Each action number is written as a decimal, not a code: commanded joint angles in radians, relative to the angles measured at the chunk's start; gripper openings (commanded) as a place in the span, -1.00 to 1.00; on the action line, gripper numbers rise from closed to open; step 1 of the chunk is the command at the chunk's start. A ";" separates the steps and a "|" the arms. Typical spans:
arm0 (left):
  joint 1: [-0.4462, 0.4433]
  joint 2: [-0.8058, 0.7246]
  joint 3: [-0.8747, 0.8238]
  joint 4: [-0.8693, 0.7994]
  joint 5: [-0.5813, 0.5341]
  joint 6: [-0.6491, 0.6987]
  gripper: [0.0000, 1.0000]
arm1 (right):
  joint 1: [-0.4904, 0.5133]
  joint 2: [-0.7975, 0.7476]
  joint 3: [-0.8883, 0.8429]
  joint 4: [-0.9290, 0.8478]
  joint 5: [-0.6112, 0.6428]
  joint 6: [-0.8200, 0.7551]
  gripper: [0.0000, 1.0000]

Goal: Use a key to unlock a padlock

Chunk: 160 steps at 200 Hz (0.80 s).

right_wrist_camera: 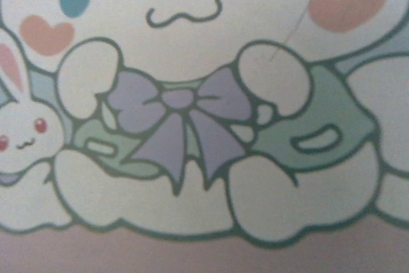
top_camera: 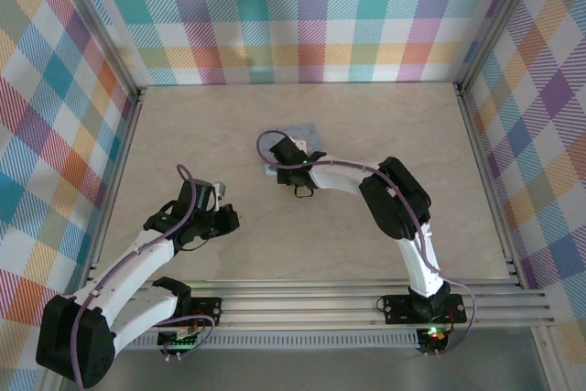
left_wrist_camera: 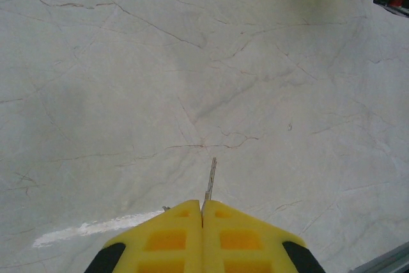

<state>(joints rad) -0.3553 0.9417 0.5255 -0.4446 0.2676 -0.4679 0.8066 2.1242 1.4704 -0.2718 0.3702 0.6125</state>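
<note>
My left gripper (left_wrist_camera: pixel 202 204) is shut on a thin metal key (left_wrist_camera: pixel 210 180), whose blade sticks out past the yellow fingertips above the bare marble tabletop (left_wrist_camera: pixel 128 81). From above, the left gripper (top_camera: pixel 227 217) is at the table's left-centre. My right gripper (top_camera: pixel 282 155) hangs over the pale blue cartoon-printed tin (top_camera: pixel 302 132) at mid-table, covering most of it. The right wrist view looks at the tin's printed lid (right_wrist_camera: pixel 192 158) from very close, with a purple bow and a small rabbit. The padlock is hidden. I cannot tell whether the right gripper's jaws stand open or shut.
Aluminium rails (top_camera: pixel 330 304) run along the near edge by the arm bases. Plaid walls (top_camera: pixel 302 16) close in the back and both sides. Bare marble lies between the two grippers (top_camera: pixel 256 235).
</note>
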 commanded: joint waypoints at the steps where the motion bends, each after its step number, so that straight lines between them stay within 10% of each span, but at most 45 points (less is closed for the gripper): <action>1: 0.013 -0.020 -0.017 -0.017 -0.005 -0.016 -1.00 | 0.004 0.037 0.036 0.005 0.031 -0.020 -0.02; 160: 0.013 -0.109 -0.080 0.123 0.078 -0.021 -1.00 | -0.005 -0.049 0.028 -0.074 -0.075 -0.159 -0.83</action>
<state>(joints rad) -0.3553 0.8543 0.4599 -0.3958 0.2977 -0.4866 0.8055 2.1456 1.5070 -0.3027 0.3614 0.4862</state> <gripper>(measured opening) 0.045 0.244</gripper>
